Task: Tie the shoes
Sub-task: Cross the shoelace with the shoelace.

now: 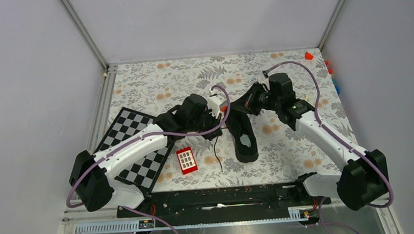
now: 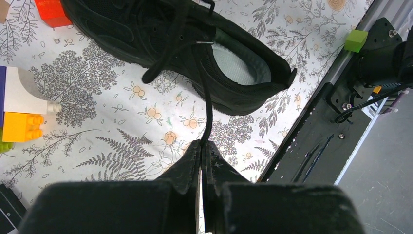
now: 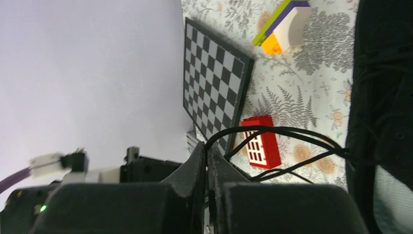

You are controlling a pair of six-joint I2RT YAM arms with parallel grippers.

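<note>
Shoe: we see one black shoe [image 1: 245,136] lying on the flowered bench [image 1: 152,79] about midway between the two arms. Its heel opening and pale insole [image 2: 238,64] face the arm bases and its toe points to the far side.
Lace: a thin black lace [image 2: 208,107] runs taut from the eyelets down to the left fingertips.
Left pincer: the left pincer [image 2: 202,144] is closed, its fingers pressed together on that lace. It sits just beside the shoe on its left, above the cloth.
Right pincer: the right pincer [image 3: 207,149] is closed too. Loops of lace arch out from its tip toward the shoe; we think the strand is nipped between the fingers, though the dark tips make the contact hard to read.
Right arm: it reaches over the far end of the shoe.
Loose strand: a black strand curls on the cloth between the shoe and the red block.
Red block: a red block with a white grid [image 1: 187,160] lies left of the shoe, near the chessboard's corner.
Chessboard: a black-and-white chessboard [image 1: 135,147] lies at an angle under the left arm.
Other blocks: the left wrist view shows a red brick [image 2: 51,12] touching the shoe's side, a yellow brick [image 2: 22,126] beside a white piece [image 2: 27,97], and a green cube [image 2: 356,40] by the black rail [image 2: 316,141].
</note>
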